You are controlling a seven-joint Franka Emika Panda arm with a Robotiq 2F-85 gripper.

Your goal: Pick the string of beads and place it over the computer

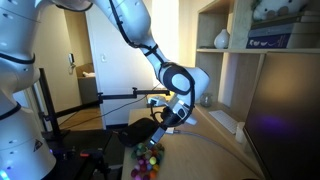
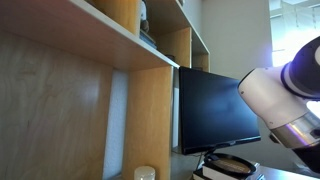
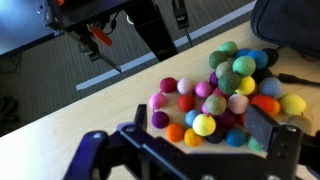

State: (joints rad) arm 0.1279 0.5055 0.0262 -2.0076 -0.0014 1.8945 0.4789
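Gripper [image 3: 200, 128] hovering, jaws wide apart, gripping nothing; one bunched string of multicoloured round beads [image 3: 215, 95] lying just ahead of its fingertips.

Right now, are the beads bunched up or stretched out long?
Bunched up: the string of beads lies in one colourful heap on the table.

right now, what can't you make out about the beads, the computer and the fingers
- string of beads: in an exterior view, tiny and cut by the bottom edge; no strand discernible.
- computer: in an exterior view, one edge hidden behind the robot arm.
- fingers: wrist view, dark and blurred; contact with the beads cannot be told.
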